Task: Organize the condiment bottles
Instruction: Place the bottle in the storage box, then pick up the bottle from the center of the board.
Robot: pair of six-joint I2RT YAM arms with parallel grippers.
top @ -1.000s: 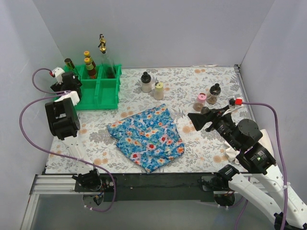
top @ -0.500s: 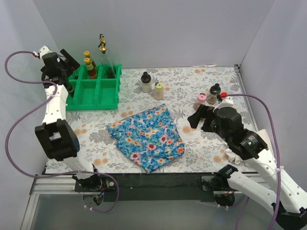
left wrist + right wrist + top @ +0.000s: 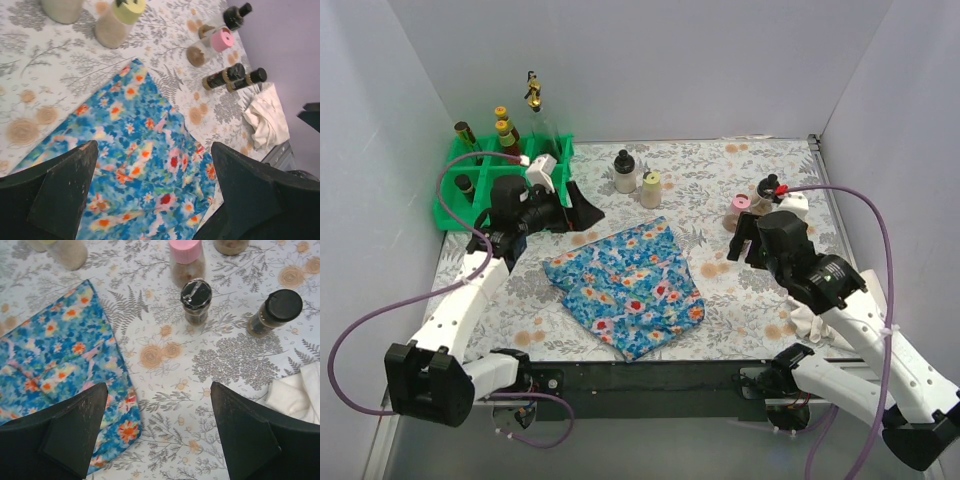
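Note:
The tall clear gold-topped bottle, the red-labelled yellow-capped sauce and a dark-capped bottle stand in the green tray. The white black-capped bottle and the cream bottle stand mid-table. The pink-lidded jar and a black-capped jar stand at the right. Two dark black-capped jars stand below them. My left gripper is open and empty over the blue cloth's far edge. My right gripper is open and empty, just short of the dark jars.
The blue floral cloth lies crumpled in the middle of the table. A white rag lies at the right, near the front edge. Grey walls close in the left, back and right sides.
My left arm has swung from the tray's far left corner to the table right of the tray. My right gripper has moved toward the pink-lidded jar.

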